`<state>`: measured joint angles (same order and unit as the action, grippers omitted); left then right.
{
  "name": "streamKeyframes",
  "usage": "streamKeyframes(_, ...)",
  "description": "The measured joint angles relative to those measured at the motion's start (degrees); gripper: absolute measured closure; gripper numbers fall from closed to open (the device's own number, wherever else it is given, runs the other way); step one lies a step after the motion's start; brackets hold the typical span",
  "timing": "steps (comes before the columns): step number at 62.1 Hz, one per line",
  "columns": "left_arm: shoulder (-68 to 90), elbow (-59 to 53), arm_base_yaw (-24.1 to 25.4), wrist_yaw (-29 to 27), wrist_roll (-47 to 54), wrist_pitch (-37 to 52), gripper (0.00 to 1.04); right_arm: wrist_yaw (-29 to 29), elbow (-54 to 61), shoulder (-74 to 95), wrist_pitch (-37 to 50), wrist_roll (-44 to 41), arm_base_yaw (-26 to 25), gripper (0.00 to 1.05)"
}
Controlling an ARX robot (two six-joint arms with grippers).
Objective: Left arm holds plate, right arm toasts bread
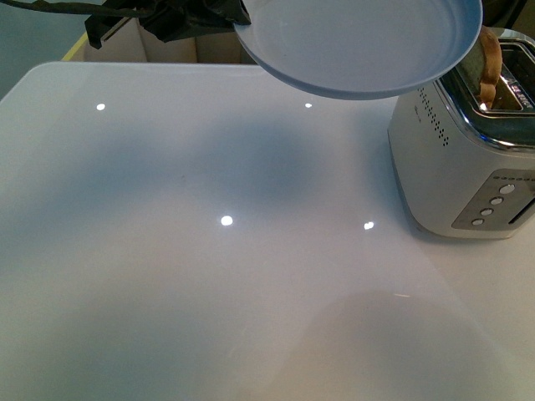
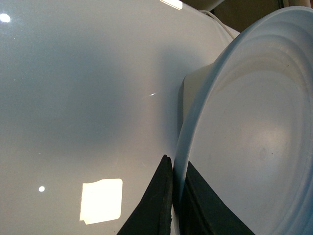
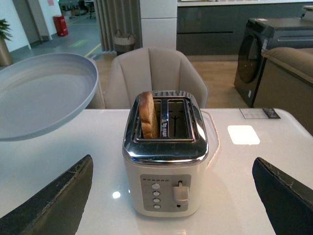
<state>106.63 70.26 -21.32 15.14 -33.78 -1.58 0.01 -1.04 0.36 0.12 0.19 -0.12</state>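
The plate (image 1: 359, 42) is held in the air beside the toaster (image 1: 451, 167), well above the surface (image 1: 209, 251), tilted, with its rim pinched by the left tool (image 2: 176, 164). The right tool (image 3: 172, 160) is spread wide, empty, and is faced at the toaster. The bread (image 3: 146, 115) is stood on edge in one slot, with its rounded top raised above the chrome.

The slice is judged light, soft and easily crushed, possibly warm. It is best taken by the exposed top, across its flat faces, with gentle pressure. The plate is judged stiff and smooth, so slipping at the rim is to be guarded against.

The lower part of the slice is hidden in the slot. In the front view, part of the toaster is covered by the plate, and the left tool is cut off. Whether the slice is toasted cannot be told.
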Motion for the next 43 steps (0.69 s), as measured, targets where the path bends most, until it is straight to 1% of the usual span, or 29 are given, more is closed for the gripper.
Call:
streamKeyframes(6,0.0,0.3,0.1,3.2,1.4,-1.0,1.02,0.0,0.0,0.0,0.0,0.0,0.0,0.09)
streamKeyframes(30,0.0,1.0,0.4,3.6,3.3,-1.4,1.02,0.0,0.0,0.0,0.0,0.0,0.0,0.09)
streamKeyframes(36,0.2,1.1,1.9,3.5,4.5,-1.7,1.02,0.0,0.0,0.0,0.0,0.0,0.0,0.09)
streamKeyframes(43,0.9,1.1,4.8,3.5,6.4,-2.3,1.02,0.0,0.0,0.0,0.0,0.0,0.0,0.09)
